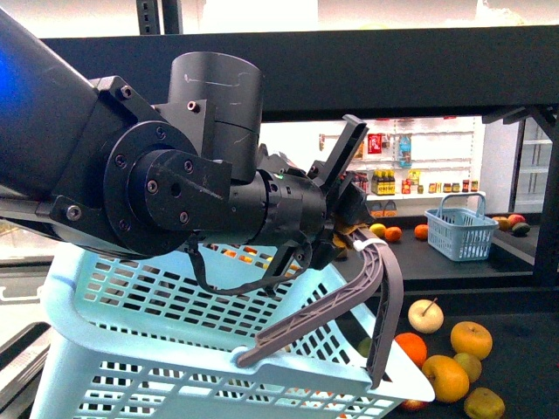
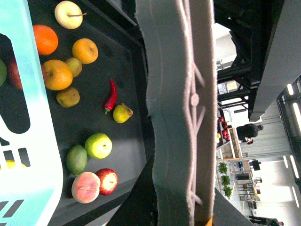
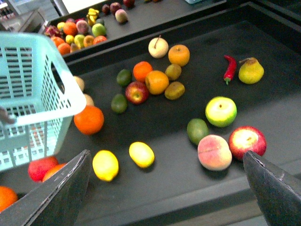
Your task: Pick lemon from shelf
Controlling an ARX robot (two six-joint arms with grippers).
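Note:
Two yellow lemons [image 3: 105, 165] [image 3: 141, 154] lie side by side on the dark tray of the black shelf [image 3: 155, 197], near its raised front lip. My right gripper [image 3: 165, 153] hovers open above that lip, its dark fingers [image 3: 56, 197] spread wide either side of the lemons and touching nothing. My left gripper [image 1: 345, 225] is shut on the grey handle [image 1: 349, 297] of a pale blue basket [image 1: 175, 349], held up in front of the shelf. The handle [image 2: 174, 117] fills the left wrist view.
Around the lemons lie oranges [image 3: 89, 119], a red apple [image 3: 247, 141], a peach [image 3: 214, 151], a green apple [image 3: 220, 111], a red chili [image 3: 229, 68] and a pear [image 3: 250, 71]. The basket [image 3: 28, 94] hangs over the tray's end. A second blue basket [image 1: 461, 227] stands on a farther shelf.

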